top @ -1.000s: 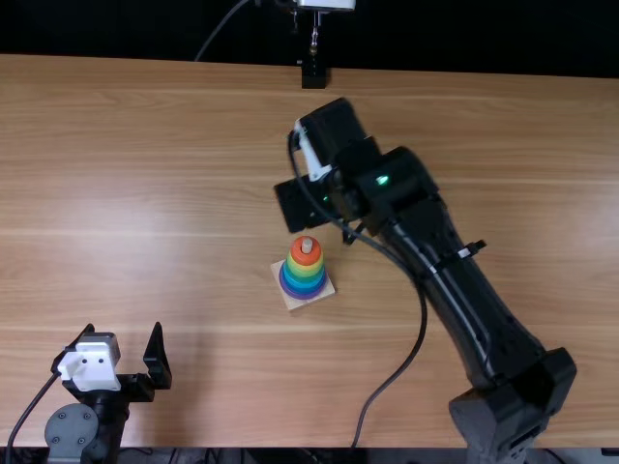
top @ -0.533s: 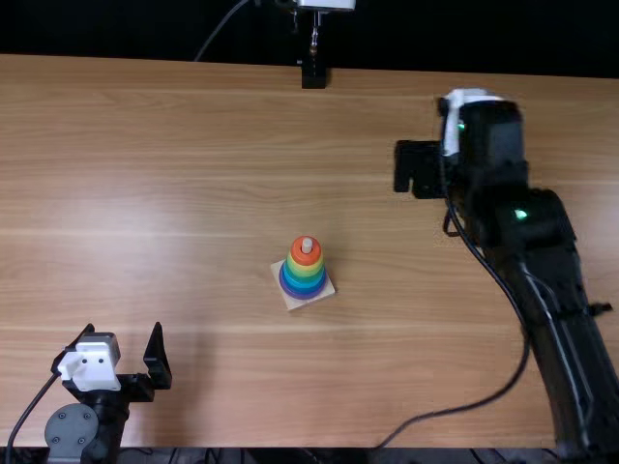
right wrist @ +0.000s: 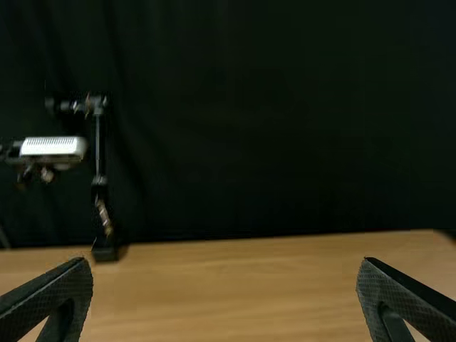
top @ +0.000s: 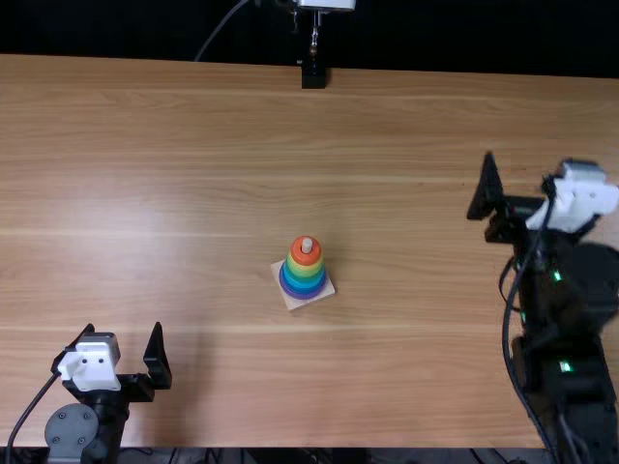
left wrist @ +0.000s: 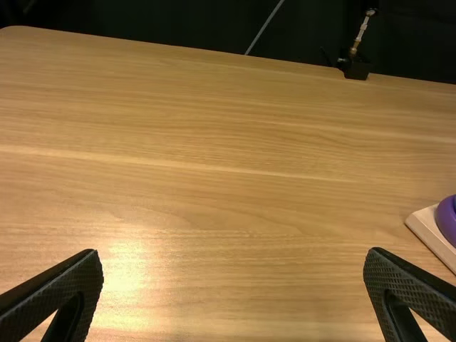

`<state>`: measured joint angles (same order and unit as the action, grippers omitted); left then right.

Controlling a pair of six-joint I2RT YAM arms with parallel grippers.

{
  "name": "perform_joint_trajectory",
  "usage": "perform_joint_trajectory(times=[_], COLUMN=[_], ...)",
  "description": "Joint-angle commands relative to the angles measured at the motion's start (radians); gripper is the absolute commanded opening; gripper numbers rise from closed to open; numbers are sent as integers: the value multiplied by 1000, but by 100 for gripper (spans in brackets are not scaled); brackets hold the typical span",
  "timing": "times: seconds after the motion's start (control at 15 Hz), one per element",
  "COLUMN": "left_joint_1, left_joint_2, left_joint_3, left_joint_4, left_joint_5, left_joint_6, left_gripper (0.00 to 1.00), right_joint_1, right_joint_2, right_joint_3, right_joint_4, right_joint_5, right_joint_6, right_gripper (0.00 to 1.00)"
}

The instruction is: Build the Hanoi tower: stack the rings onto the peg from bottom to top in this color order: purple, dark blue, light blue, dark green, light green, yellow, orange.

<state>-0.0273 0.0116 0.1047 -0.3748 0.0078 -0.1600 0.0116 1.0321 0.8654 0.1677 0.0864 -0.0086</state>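
Top view: the tower (top: 304, 275) stands mid-way along the bench (top: 193, 203), right and slightly far of the left claw (top: 124, 326), left and near of the right claw (top: 522, 166); stacking looks finished.

Left wrist view: left claw apart, nearer the tower.

Right wrist view: right claw apart.

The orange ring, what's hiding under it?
Under the orange ring you can see a yellow ring, then green and blue ones, and a purple ring on the wooden base. The peg's tip pokes out; its lower part is covered.
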Motion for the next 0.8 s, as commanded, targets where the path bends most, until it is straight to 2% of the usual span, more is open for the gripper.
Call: perform_joint_trajectory(times=[0.0, 0.07, 0.2, 0.27, 0.53, 0.73], left_joint_1=[-11, -11, -11, -11, -11, -11], left_joint_2=[-12, -12, -12, -12, -12, -12], left_joint_3=[-105, -105, -105, -105, -105, -105], left_joint_4=[-76, -76, -76, -76, -76, -76], left_joint_5=[11, 11, 11, 11, 11, 11], left_joint_6=[9, 9, 9, 9, 9, 9], left_gripper=[100, 100, 100, 100, 100, 100], right_joint_1=[-42, -45, -47, -55, -67, -78], right_joint_2=[-87, -165, -354, -454, -759, -894], right_joint_3=[-86, -151, -324, -410, -694, -810], right_joint_4=[13, 10, 15, 15, 6, 4], right_joint_5=[4, -13, -96, -110, -108, -110], right_joint_6=[-15, -12, -12, -12, -17, -21], right_gripper=[100, 100, 100, 100, 100, 100])
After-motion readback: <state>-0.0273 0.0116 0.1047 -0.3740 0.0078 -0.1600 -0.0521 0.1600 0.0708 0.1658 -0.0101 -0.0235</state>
